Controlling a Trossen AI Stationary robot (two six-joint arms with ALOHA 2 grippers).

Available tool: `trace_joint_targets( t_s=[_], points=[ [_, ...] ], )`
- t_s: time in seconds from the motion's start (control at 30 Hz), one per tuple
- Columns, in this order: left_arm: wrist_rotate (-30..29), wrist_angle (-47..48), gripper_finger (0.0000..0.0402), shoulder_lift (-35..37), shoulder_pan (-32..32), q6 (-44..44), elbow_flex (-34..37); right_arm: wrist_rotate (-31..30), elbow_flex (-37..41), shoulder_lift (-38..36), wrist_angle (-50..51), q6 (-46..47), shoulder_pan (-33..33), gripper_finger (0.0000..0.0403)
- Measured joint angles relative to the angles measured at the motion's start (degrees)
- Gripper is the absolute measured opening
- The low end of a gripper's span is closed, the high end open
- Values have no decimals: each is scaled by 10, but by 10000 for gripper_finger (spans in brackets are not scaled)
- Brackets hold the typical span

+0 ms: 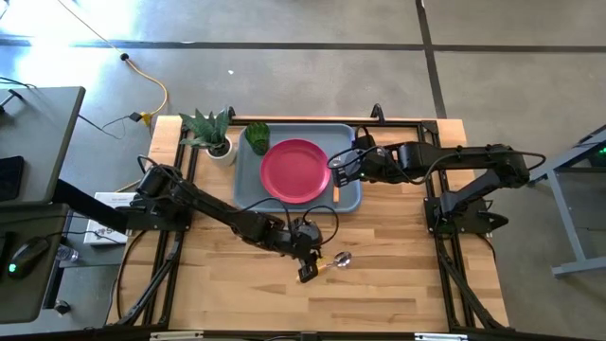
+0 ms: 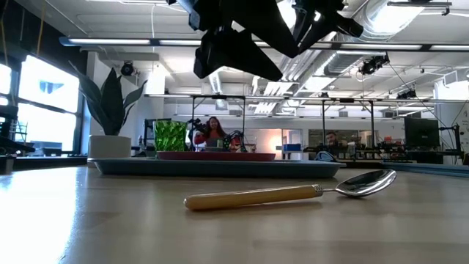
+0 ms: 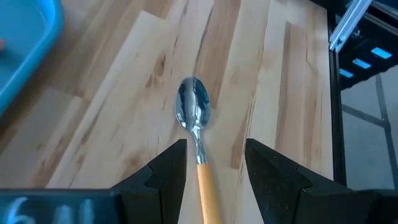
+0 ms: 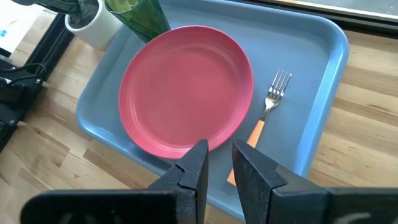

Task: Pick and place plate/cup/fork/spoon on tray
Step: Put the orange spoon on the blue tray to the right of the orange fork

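The spoon (image 1: 331, 262) lies flat on the wooden table near its front, bowl toward the right edge; it also shows in the low view (image 2: 293, 194). My left gripper (image 3: 214, 155) is open above it, one finger on either side of the orange handle (image 3: 208, 190), touching nothing. The pink-red plate (image 1: 295, 170), the green cup (image 1: 258, 137) and the fork (image 4: 270, 106) rest in the blue-grey tray (image 1: 248, 189). My right gripper (image 4: 217, 162) hangs empty over the tray's right side, near the fork's handle, with a narrow gap between its fingers.
A green plant in a white pot (image 1: 213, 137) stands by the tray's far left corner. Bare wooden table (image 1: 398, 275) lies to the right of the spoon and along the front. People and equipment show in the room behind (image 2: 212, 132).
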State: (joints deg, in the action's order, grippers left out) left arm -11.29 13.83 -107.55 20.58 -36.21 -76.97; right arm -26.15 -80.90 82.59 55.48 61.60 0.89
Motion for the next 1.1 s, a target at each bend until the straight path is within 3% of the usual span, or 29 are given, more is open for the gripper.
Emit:
trace_joint_targets(
  t_s=[0.47,1.1],
  points=[
    [-16,-3,154,-8,28,-27,0,0,0,0,0,-1,0,64],
    [-36,-1,154,-106,48,-26,0,1,0,-1,0,4,0,64]
  ],
)
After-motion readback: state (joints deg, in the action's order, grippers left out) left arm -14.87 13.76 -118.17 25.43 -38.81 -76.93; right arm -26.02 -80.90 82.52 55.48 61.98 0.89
